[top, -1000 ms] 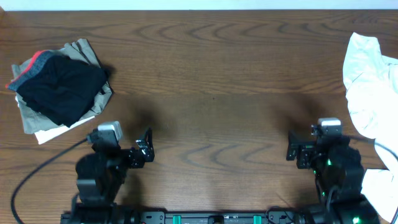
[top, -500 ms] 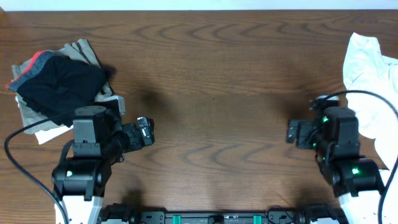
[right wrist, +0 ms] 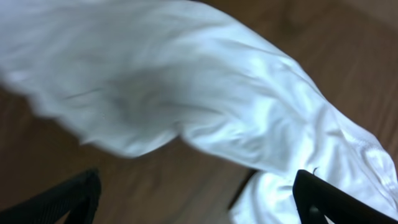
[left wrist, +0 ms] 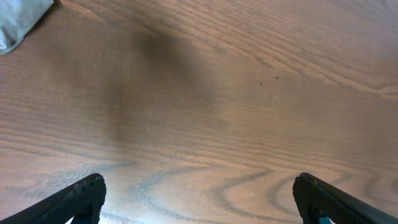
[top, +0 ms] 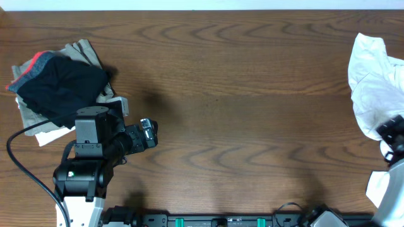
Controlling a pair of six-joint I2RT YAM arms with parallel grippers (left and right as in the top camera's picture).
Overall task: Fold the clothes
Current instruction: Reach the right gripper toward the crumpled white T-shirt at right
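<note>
Two claws, each spread wide, gripping nothing: left claw (left wrist: 199, 198) over bench (top: 240, 63), toward left edge; right claw (right wrist: 196, 194) above white clothes (right wrist: 186, 93), right edge.

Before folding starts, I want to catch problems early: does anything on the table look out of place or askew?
The white garment lies crumpled at the table's right edge, running out of the overhead view, not spread flat. At the left, a black garment sits askew on a khaki garment. Nothing looks spilled or damaged.
</note>
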